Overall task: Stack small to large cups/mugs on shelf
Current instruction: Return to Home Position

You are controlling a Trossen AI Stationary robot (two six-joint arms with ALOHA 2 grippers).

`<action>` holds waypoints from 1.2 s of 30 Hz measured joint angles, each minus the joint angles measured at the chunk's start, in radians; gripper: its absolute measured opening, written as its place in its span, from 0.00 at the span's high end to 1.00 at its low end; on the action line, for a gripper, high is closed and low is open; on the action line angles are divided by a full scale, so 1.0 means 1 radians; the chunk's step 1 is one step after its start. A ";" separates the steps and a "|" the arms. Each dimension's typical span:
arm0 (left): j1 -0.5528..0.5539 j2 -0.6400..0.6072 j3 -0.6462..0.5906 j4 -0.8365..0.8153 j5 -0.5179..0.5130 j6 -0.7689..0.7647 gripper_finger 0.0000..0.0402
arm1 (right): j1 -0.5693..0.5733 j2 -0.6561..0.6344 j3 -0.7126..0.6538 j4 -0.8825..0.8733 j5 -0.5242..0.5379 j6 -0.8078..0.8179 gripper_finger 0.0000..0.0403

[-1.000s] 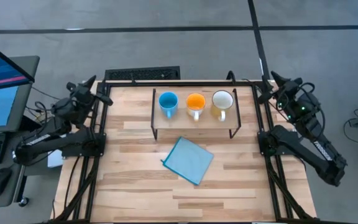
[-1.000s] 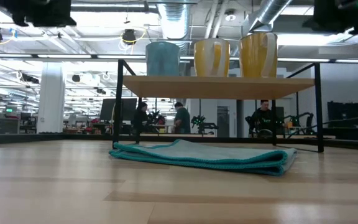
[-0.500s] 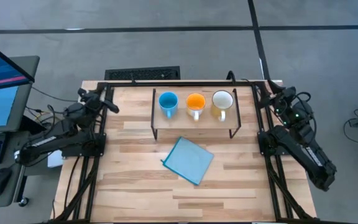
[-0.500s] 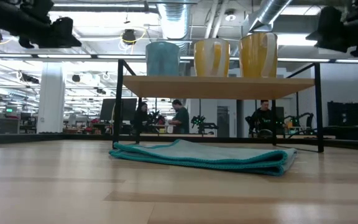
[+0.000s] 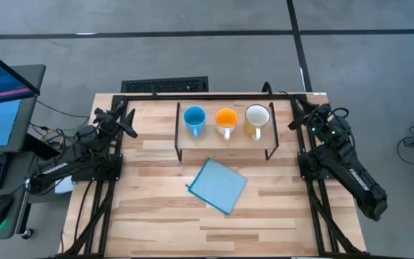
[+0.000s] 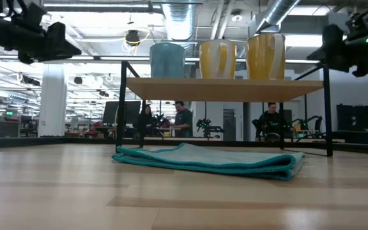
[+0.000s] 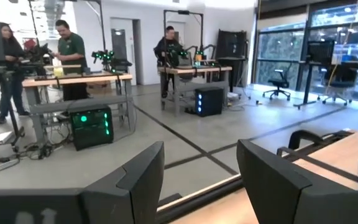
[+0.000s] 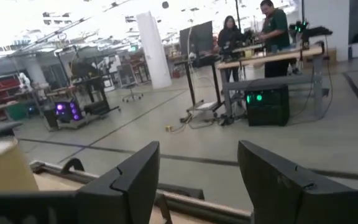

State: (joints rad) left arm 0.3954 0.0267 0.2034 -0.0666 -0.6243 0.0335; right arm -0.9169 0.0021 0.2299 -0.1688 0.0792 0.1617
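The left arm lies folded low along the table's [image 5: 157, 216] left edge, elbow out past the side, and the left gripper [image 5: 123, 121] hovers near the far-left corner, aimed at the far edge and well apart from the shelf [image 5: 214, 138]. Its 2 dark, blunt fingers [image 7: 135, 180] stand partway apart with nothing between them. The right arm mirrors that pose on the right edge. The right gripper [image 5: 298, 116] hangs near the far-right corner, its fingers [image 8: 129, 180] likewise spread partway and empty. From table height both grippers sit about level with the mugs, 1 off each end of the shelf. The shelf is a low rectangular board of pale wood on thin black metal legs. The 3 handled mugs stand upright on it in a row, close together but not touching: the small blue mug [image 5: 194, 117] on the left, the orange mug [image 5: 226, 118] with a pale handle in the middle, and the larger cream mug [image 5: 256, 116] on the right. Handles point toward the near edge. A soft blue cloth [image 5: 218, 185], folded flat, lies skewed on the plank-grained tabletop just in front of the shelf.
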 joint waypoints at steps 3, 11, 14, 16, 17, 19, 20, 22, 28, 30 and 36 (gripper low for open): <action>0.000 -0.025 -0.018 -0.014 0.006 -0.020 0.52 | 0.000 0.000 -0.035 0.025 -0.004 0.007 0.41; 0.000 -0.013 -0.047 -0.025 0.012 -0.032 0.52 | 0.000 0.000 -0.147 0.218 -0.004 0.007 0.41; 0.000 -0.021 -0.047 -0.030 0.008 -0.026 0.52 | 0.000 0.000 -0.163 0.223 -0.004 0.001 0.41; 0.000 -0.024 -0.047 -0.033 -0.001 -0.015 0.52 | -0.001 0.000 -0.178 0.234 -0.004 -0.001 0.41; 0.000 -0.023 -0.047 -0.040 -0.009 -0.015 0.52 | 0.000 0.000 -0.190 0.242 -0.004 -0.001 0.41; 0.000 -0.023 -0.047 -0.058 -0.019 -0.015 0.52 | 0.000 0.000 -0.217 0.279 -0.004 0.010 0.41; 0.000 -0.023 -0.047 -0.061 -0.019 -0.016 0.52 | 0.000 0.000 -0.223 0.283 -0.004 0.017 0.41; 0.000 -0.023 -0.047 -0.065 -0.016 -0.015 0.52 | 0.000 0.000 -0.223 0.275 -0.004 0.010 0.41; 0.000 -0.023 -0.047 -0.087 -0.016 -0.027 0.52 | 0.000 0.000 -0.223 0.279 -0.004 -0.001 0.41; 0.000 -0.023 -0.047 -0.078 -0.016 -0.028 0.52 | 0.000 0.000 -0.223 0.280 -0.003 0.019 0.41; 0.000 -0.023 -0.046 -0.075 -0.028 -0.084 0.52 | -0.001 0.000 -0.224 0.246 0.000 0.030 0.41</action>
State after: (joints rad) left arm 0.3954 0.0036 0.1570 -0.1413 -0.6521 -0.0505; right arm -0.9180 0.0021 0.0063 0.0774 0.0793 0.1913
